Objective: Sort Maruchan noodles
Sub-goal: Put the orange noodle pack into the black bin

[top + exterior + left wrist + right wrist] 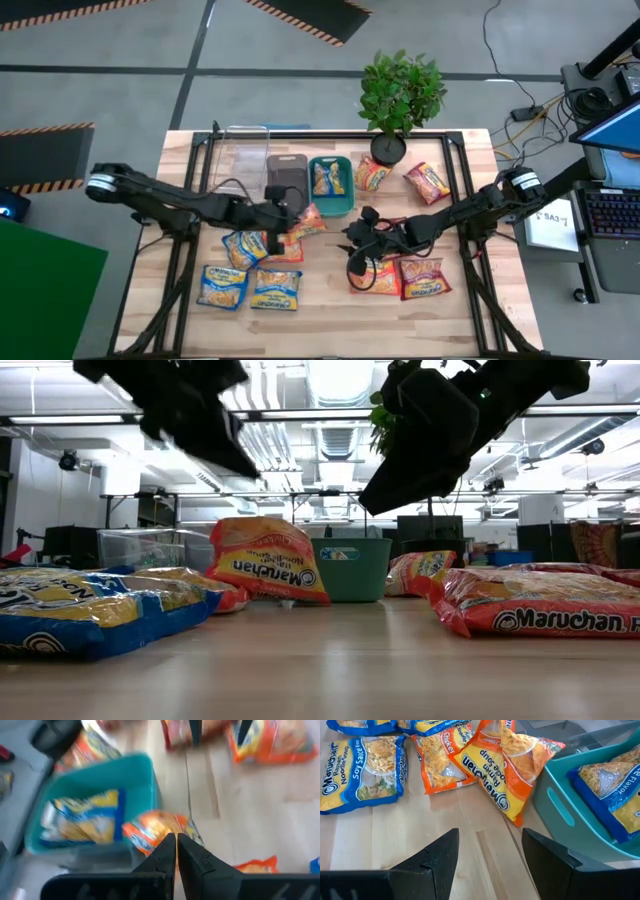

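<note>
Left gripper [283, 212]: moving over the table's middle, just left of the teal bin; fingers seen pressed together in the left wrist view, apparently with nothing clamped between them.

Tilted packet: an orange-and-yellow plastic Maruchan ramen packet [507, 767] is propped up at an angle against the teal rectangular plastic bin [331, 186], its long axis slanting down and away from the bin wall. It sits just beside the left gripper's tips, so the left arm is judged the nearer one.

Teal bin contents: one blue-and-yellow ramen packet [85, 817] is already lying inside.

Right gripper [362, 240]: hung over the table right of centre, fingers partly open and empty, with the tilted packet straight ahead across bare wood.

Other packets: blue-and-yellow ones [250, 287] are laid flat at the front left, red-wrapped ones [412, 277] at the front right, one orange and one maroon one near the potted green plant [398, 95].

Next move guess: the tilted packet probably gets handled next.
</note>
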You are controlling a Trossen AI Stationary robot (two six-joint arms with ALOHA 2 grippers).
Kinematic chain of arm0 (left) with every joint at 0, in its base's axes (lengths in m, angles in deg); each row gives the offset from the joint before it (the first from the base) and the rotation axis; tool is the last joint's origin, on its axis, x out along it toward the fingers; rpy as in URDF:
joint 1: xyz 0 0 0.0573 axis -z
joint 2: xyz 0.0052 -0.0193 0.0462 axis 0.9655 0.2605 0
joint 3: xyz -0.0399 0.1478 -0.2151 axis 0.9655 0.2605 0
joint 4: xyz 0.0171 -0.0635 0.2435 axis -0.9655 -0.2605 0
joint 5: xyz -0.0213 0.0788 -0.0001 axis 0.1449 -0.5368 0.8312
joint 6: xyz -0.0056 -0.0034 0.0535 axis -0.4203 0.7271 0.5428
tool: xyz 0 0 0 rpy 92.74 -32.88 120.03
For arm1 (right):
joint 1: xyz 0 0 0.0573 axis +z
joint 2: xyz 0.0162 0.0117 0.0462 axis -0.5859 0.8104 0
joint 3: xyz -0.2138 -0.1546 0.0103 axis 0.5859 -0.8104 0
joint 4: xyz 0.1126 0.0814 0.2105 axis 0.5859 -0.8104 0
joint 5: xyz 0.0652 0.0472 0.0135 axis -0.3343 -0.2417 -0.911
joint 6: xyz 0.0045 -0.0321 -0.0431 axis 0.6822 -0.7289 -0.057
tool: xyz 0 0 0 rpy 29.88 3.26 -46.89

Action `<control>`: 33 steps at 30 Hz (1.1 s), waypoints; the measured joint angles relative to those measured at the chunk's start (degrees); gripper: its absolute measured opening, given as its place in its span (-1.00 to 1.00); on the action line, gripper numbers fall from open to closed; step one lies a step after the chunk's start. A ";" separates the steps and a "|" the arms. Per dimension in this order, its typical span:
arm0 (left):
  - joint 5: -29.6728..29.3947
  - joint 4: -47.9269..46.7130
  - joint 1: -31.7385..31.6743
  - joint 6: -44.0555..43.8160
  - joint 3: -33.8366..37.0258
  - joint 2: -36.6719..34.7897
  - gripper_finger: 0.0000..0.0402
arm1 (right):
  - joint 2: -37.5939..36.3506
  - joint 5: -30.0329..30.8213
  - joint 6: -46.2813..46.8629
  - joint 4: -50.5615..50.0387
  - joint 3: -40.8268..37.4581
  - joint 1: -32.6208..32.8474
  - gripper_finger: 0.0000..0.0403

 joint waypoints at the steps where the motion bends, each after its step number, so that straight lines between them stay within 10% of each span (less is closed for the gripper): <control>1: -0.06 0.18 -0.12 0.69 0.00 -1.55 -1.00 | 0.00 0.00 0.00 0.00 0.00 0.00 0.02; 13: 1.03 -0.81 -1.48 -7.12 1.22 -9.52 -0.92 | 0.02 -0.02 0.11 -0.04 0.00 0.00 0.02; 24: 3.95 -1.26 -1.35 -14.00 1.62 -2.65 0.04 | -0.02 -17.17 4.51 -5.14 0.00 0.30 0.02; 33: 4.43 2.70 -1.58 -11.12 1.73 5.35 0.40 | 0.00 -17.17 5.57 -7.17 -0.02 1.64 0.02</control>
